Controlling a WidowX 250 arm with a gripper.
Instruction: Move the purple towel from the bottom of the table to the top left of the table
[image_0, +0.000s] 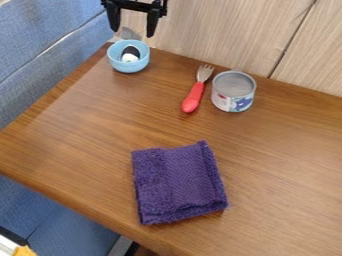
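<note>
Camera view: the pincer (133, 33), fingers apart, hangs above the blue bowl (118, 67); the folded purple towel (179, 182) lies nearer.

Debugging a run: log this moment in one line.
gripper: open, above blue bowl in view | folded purple towel: toward table bottom | move: pending

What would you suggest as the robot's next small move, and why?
I would probably move the open, empty hand across the table to hover above the folded purple towel, because the hand is up by the light-blue bowl while the towel still needs grasping near the bottom.
</note>
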